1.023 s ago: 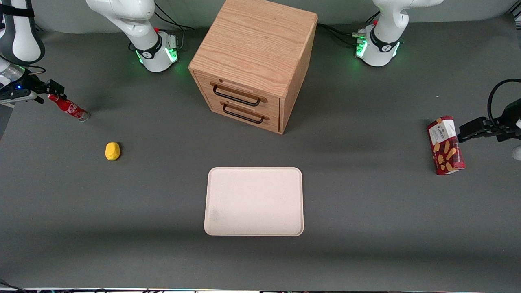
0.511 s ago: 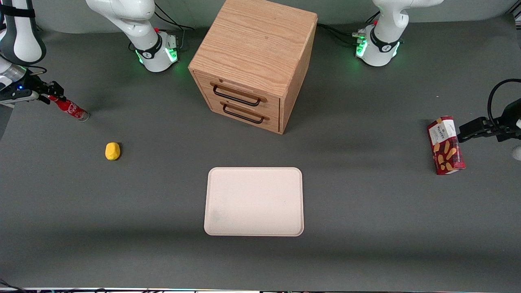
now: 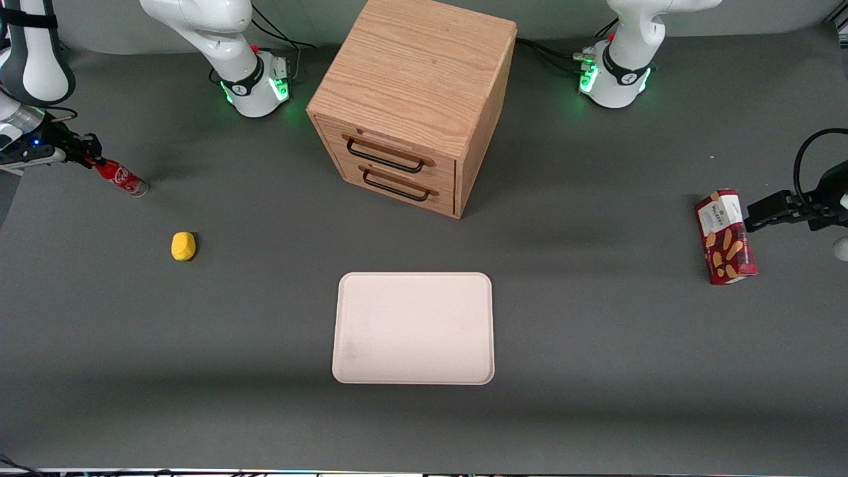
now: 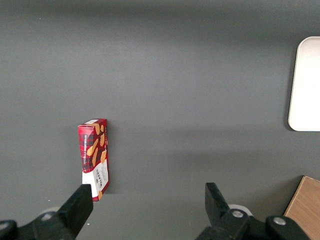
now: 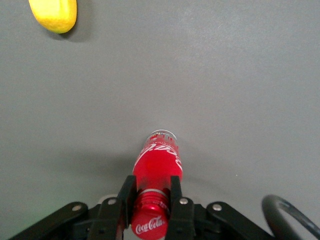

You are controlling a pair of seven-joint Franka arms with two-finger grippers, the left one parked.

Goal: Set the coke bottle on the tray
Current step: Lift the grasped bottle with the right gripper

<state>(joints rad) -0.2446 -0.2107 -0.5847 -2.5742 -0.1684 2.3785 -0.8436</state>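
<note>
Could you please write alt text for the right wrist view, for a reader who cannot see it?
The gripper has its two black fingers closed on the neck of the coke bottle, just below its red cap. The bottle points away from the camera over the grey table; a yellow lump lies farther off.

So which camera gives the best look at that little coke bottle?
The right wrist view: the coke bottle is large in it, neck between the gripper fingers. The front view shows it small at the working arm's end; the left wrist view misses it.
</note>
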